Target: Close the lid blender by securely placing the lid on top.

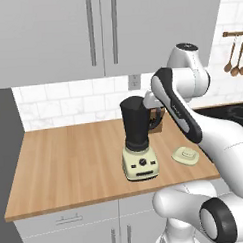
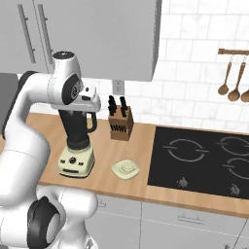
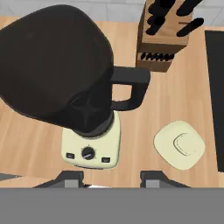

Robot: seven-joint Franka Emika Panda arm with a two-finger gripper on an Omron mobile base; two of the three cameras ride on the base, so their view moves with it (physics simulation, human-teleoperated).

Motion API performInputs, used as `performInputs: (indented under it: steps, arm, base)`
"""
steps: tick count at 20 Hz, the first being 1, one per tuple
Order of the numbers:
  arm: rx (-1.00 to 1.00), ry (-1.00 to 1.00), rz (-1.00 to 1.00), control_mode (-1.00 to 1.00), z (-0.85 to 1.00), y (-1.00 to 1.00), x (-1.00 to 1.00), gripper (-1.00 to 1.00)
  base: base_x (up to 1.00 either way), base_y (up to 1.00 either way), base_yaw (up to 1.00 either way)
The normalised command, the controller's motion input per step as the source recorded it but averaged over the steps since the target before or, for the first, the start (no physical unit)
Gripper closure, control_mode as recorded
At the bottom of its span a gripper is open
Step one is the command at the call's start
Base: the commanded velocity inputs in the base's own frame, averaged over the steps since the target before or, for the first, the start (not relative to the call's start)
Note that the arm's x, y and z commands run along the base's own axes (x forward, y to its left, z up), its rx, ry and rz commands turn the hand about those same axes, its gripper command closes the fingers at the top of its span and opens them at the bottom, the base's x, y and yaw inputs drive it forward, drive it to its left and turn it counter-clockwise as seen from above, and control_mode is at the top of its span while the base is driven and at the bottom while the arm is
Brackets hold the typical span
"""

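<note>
**A:** Where is the lid lying?

**B:** The lid (image 3: 179, 145) is lying flat on the worktop (image 1: 70, 161), knob side up, near the front edge and just to the right of the blender (image 1: 138, 143). It is sitting apart from the blender's base, not touching it, and nothing is resting on it. In the right base view I am seeing it (image 2: 126, 168) between the blender (image 2: 77, 146) and the left edge of the black hob (image 2: 199, 158).

**A:** And the blender itself?

**B:** It is standing upright close to the front edge of the worktop, dial facing forward, jar mouth uncovered. From my hand camera I am looking straight down into the dark jar (image 3: 57, 65), with its handle (image 3: 131, 89) pointing right, toward the lid's side.

**A:** What is your gripper doing?

**B:** My gripper (image 3: 111, 177) is hovering above the blender, and it is holding nothing. The two fingertips are showing apart at the bottom of the hand view, so the jaws are standing spread.

**A:** Anything else around?

**B:** A wooden knife block (image 2: 120, 124) is standing behind the blender and lid, toward the back wall. Wooden spoons (image 2: 232, 82) are hanging on a rail over the hob, and grey cupboards (image 1: 89, 35) are hanging above the worktop
</note>
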Motion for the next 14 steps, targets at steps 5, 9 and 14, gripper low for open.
performInputs:
  steps: [5,9,14]
  arm:
    - [0.07,0.00,0.00,-1.00,-0.07,-0.38,-0.03,-1.00]
    - [0.19,0.00,0.00,-1.00,-0.26,-1.00,-0.03,-1.00]
    - [0.02,0.03,0.06,-1.00,-0.32,-0.99,0.00,-1.00]
  base:
    - [0.00,0.00,0.00]
    - [0.00,0.00,0.00]
    - [0.00,0.00,0.00]
